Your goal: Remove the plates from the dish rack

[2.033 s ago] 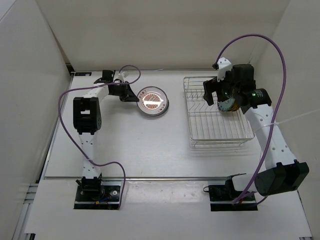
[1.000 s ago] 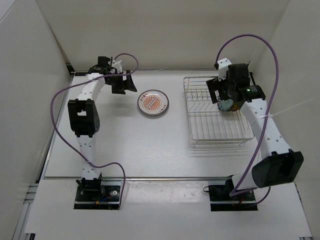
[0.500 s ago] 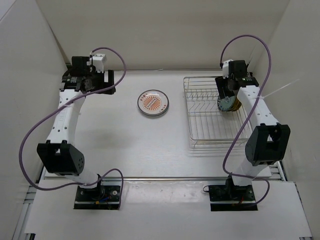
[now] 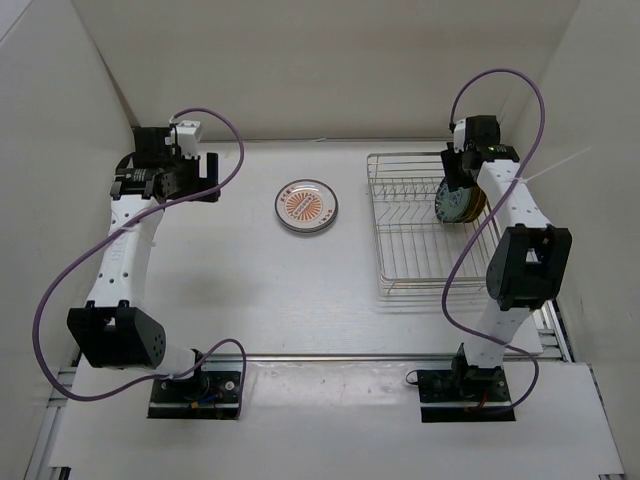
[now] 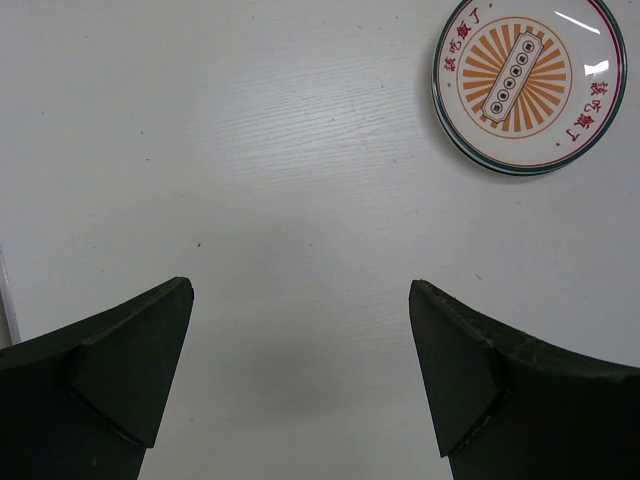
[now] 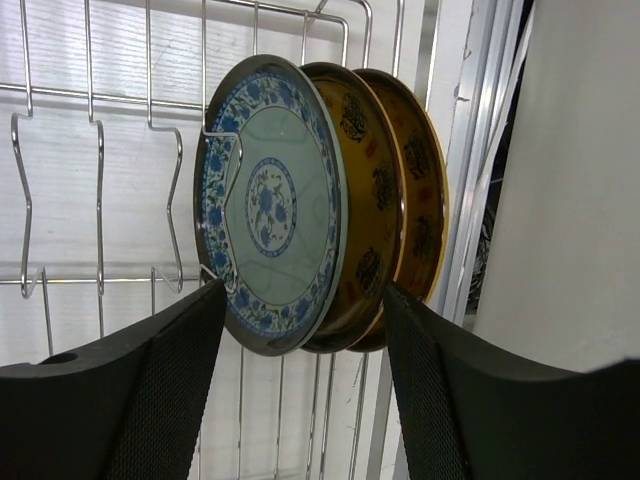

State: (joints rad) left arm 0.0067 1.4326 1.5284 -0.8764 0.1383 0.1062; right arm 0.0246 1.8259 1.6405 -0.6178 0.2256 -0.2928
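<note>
Plates [image 6: 270, 215] stand upright on edge, stacked face-to-face, in the dish rack [image 4: 430, 250].

Bright, even light; sharp, soft shadows.

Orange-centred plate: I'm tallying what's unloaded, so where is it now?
In the top view the orange-centred plate lies flat on the table, left of the dish rack.

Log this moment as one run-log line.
left gripper: open, empty, over table | right gripper: straddling three upright plates in dish rack, grip unclear | orange-centred plate: flat on table
</note>
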